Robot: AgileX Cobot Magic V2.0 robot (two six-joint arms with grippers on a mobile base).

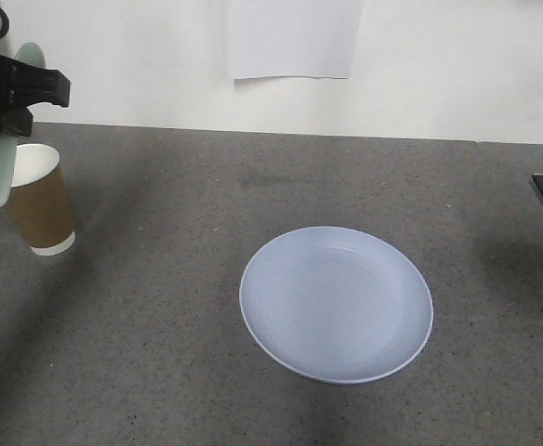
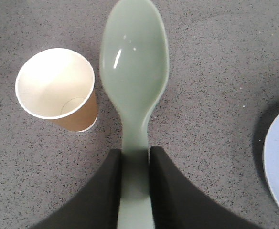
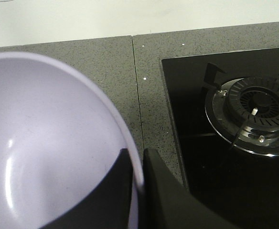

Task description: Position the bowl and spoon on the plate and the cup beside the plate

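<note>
My left gripper (image 2: pixel 134 160) clamps the spoon (image 2: pixel 134 71) handle, my right gripper (image 3: pixel 137 160) the bowl (image 3: pixel 44 143) rim; I'd lower the bowl level onto the plate (image 1: pixel 337 302) centre.

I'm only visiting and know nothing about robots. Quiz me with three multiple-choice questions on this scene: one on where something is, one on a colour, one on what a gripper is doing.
1. Where is the cup?
A) on the plate
B) on the counter, apart from the plate
C) inside the bowl

2. What colour is the spoon?
A) red
B) pale green
C) black

3. What is the right gripper doing?
A) hanging open
B) clamping the cup
C) clamping the bowl's rim

Answers:
1 B: the cup stands on the grey counter, left of the empty plate.
2 B: the left wrist view shows it mint-coloured.
3 C: it pinches the purple rim.
</note>
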